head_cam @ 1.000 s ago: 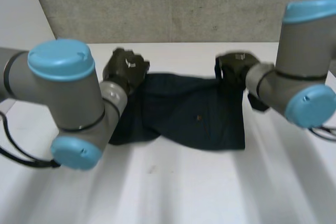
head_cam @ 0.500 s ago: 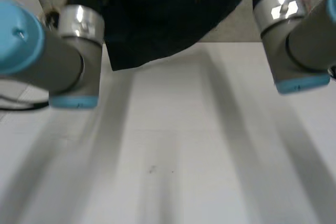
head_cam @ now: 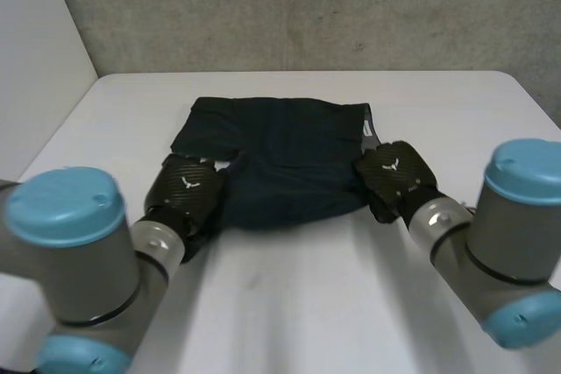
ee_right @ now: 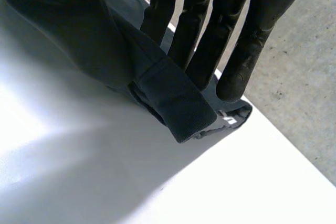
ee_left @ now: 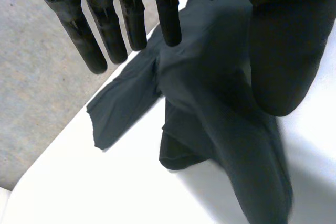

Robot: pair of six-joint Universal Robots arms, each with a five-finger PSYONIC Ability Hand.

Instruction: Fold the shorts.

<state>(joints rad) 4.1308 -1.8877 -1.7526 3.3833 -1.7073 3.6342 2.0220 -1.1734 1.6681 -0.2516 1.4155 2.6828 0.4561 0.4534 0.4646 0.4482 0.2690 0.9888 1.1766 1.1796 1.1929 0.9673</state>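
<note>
The dark shorts [head_cam: 280, 155] lie on the white table [head_cam: 307, 304], doubled over with a rounded fold along the near side. My left hand [head_cam: 188, 188] is at the near left corner of the fold. In the left wrist view its fingers [ee_left: 105, 30] are straight and spread, lifted off the shorts [ee_left: 210, 93], holding nothing. My right hand [head_cam: 396, 177] is at the near right corner. In the right wrist view its straight fingers [ee_right: 199, 30] pinch the hem of the shorts [ee_right: 176, 103] against the thumb.
A grey wall [head_cam: 289, 6] rises behind the table's far edge. A pale label [head_cam: 369, 131] shows at the shorts' right edge, just beyond my right hand. Bare table stretches in front of the shorts and to both sides.
Both hands lifted the shorts by their far corners and brought them to the near side, where the cloth has come down. The left hand has opened and let go.
</note>
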